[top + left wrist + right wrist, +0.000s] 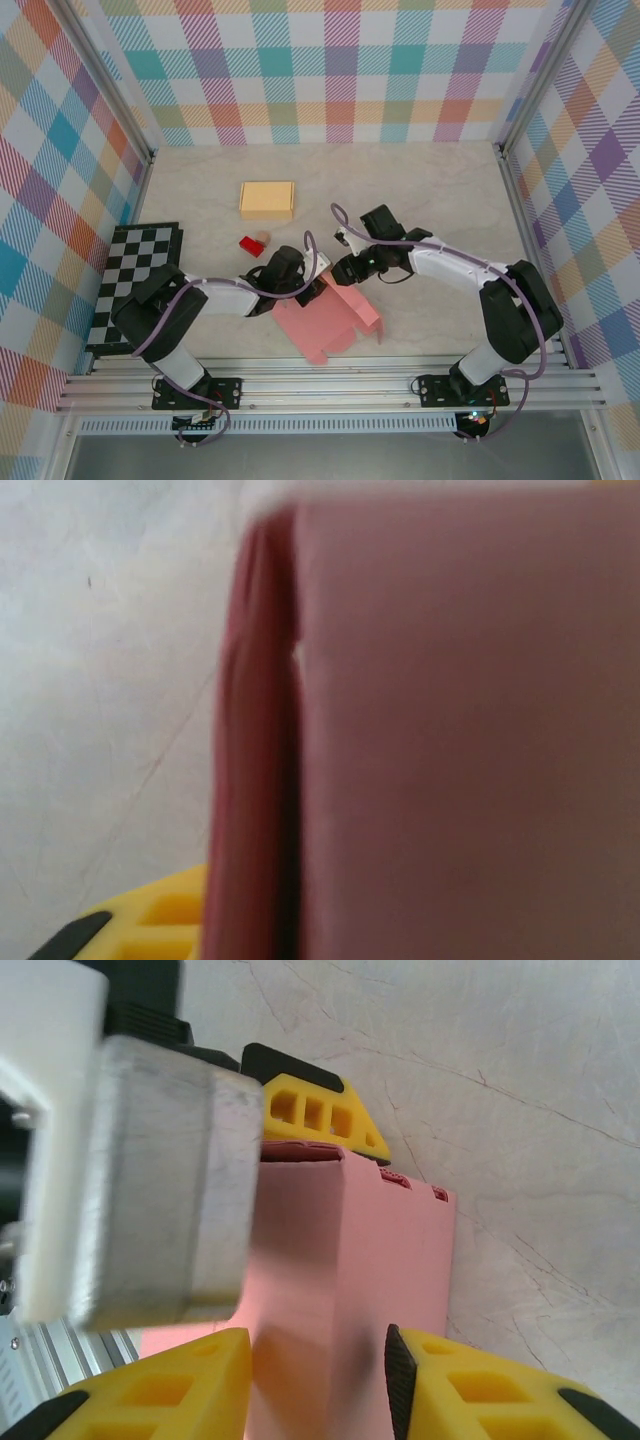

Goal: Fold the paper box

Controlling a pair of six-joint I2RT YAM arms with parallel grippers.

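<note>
while my right gripper (318, 1360) straddles the raised twelve o'clock wall of the paper box (325, 325), the sheet spreads toward six. my left gripper (305, 283) crowds its ten o'clock edge; gap i cannot tell.

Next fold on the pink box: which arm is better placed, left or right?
Right, probably. The right gripper has its jaws either side of a raised wall of the paper box, ready to press it over; the left fingertip sits only at its far end.
</note>
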